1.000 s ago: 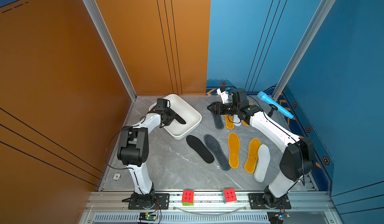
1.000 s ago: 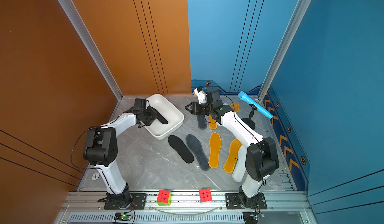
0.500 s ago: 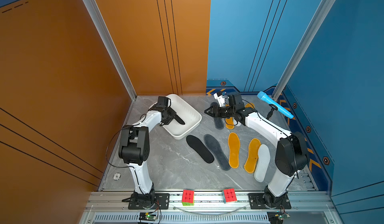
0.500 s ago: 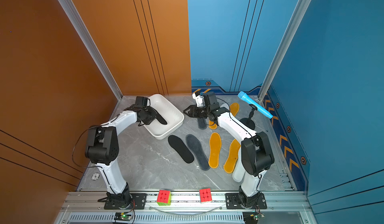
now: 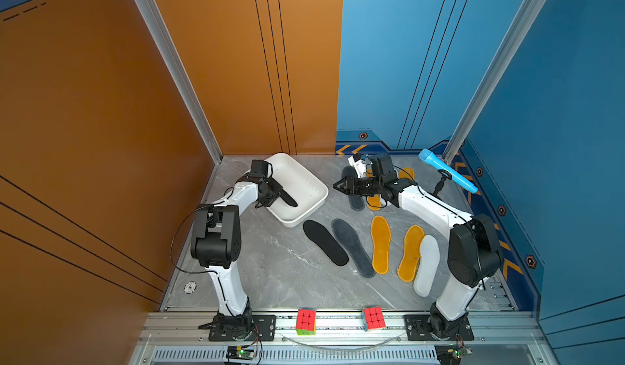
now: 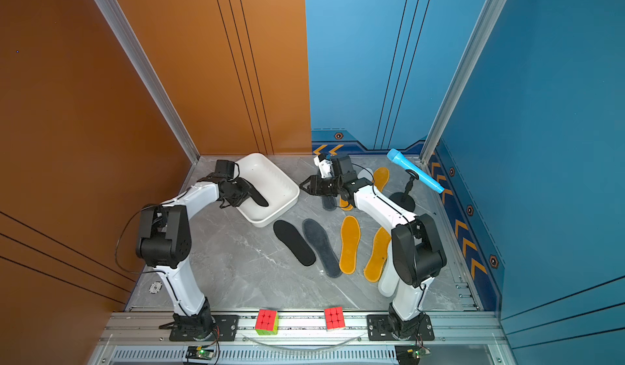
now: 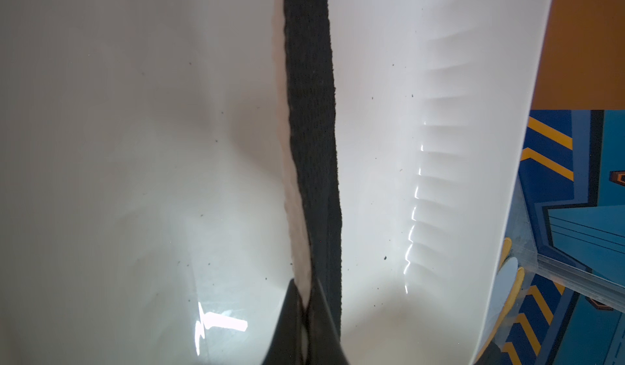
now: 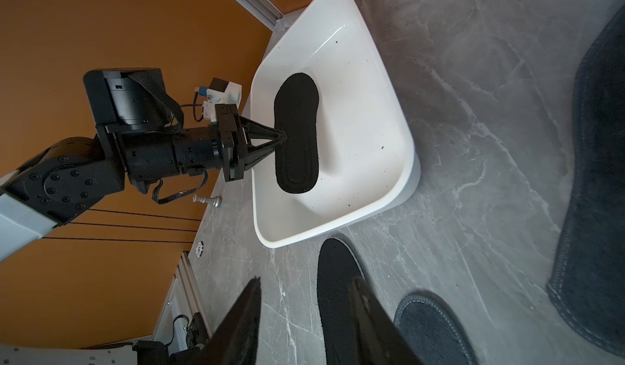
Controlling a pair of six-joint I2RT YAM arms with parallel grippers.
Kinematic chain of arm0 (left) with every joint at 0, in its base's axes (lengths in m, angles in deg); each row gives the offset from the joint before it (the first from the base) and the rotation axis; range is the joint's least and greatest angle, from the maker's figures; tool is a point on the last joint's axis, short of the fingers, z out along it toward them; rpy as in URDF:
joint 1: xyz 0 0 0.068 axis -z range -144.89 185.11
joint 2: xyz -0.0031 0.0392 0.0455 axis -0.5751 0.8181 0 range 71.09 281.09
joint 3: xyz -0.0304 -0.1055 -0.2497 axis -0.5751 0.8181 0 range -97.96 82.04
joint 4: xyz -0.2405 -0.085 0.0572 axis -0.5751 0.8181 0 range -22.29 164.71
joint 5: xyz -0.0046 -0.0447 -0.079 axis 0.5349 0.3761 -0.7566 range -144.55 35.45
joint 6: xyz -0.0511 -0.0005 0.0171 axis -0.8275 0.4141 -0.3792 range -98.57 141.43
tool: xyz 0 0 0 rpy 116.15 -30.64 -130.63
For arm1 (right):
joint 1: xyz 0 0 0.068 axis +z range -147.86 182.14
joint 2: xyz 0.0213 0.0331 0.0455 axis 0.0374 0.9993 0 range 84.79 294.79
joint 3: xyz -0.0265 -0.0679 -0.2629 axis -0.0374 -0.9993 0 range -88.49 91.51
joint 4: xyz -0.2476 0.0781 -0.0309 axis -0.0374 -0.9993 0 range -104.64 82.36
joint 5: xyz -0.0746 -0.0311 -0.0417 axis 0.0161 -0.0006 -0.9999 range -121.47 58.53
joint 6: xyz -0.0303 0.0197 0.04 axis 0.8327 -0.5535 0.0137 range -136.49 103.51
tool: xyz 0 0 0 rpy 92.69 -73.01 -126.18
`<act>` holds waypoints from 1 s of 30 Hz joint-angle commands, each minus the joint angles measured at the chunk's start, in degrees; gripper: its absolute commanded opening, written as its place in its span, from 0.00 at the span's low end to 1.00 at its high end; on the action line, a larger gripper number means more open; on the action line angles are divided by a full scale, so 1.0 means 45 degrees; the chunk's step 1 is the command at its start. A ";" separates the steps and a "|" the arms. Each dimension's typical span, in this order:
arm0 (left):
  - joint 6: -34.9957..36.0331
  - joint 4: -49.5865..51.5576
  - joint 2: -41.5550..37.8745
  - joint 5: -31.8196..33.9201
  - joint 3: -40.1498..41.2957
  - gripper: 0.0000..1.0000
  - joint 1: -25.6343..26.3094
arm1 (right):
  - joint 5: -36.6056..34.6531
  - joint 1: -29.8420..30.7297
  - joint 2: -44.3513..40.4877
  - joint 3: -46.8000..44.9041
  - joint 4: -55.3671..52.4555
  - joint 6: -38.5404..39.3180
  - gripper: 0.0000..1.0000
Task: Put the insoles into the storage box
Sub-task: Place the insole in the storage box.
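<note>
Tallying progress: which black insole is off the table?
The black insole held by the left gripper over the storage box; the other black insole lies outside.

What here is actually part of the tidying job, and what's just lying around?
Part of the job:
white storage tray; held black insole, pinched in the left tool over the tray; loose black insole; dark grey insole; orange insoles; white insole; farther insoles behind them.

Just lying about:
Rubik's cubes; blue microphone; silver chess piece.
</note>
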 commanded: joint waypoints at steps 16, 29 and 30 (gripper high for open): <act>0.0288 0.0481 0.0223 -0.0327 0.0053 0.26 -0.0035 | 0.0399 -0.0088 0.0143 -0.0331 0.0481 -0.0412 0.45; 0.0131 0.0705 -0.0607 0.0537 0.0384 0.32 0.0016 | 0.0565 -0.0246 0.0170 -0.0630 0.0589 -0.0353 0.45; 0.0133 0.0726 -0.0700 0.0611 0.0405 0.33 0.0016 | 0.0616 -0.0265 0.0155 -0.0632 0.0560 -0.0354 0.45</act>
